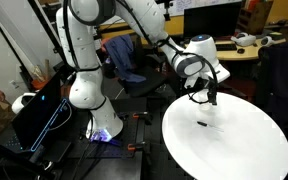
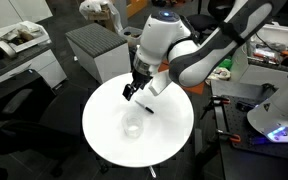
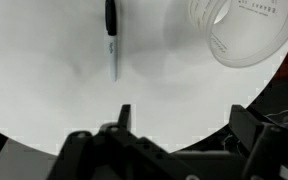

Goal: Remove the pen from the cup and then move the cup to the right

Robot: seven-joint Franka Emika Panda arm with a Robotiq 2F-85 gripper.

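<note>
The pen (image 3: 110,35), dark with a paler lower part, lies flat on the round white table (image 3: 44,90) in the wrist view. It also shows as a small dark stick in both exterior views (image 2: 144,108) (image 1: 202,124). The clear cup (image 3: 239,30) is at the top right of the wrist view, apart from the pen, and stands near the table's middle in an exterior view (image 2: 134,127). My gripper (image 3: 184,125) is open and empty, hovering above the table just by the pen (image 2: 132,92) (image 1: 210,95).
The table edge (image 3: 264,85) curves close to the cup in the wrist view, with dark floor beyond. Around the table are a grey cabinet (image 2: 94,50), desks with clutter (image 1: 249,45) and the robot's base stand (image 1: 89,120).
</note>
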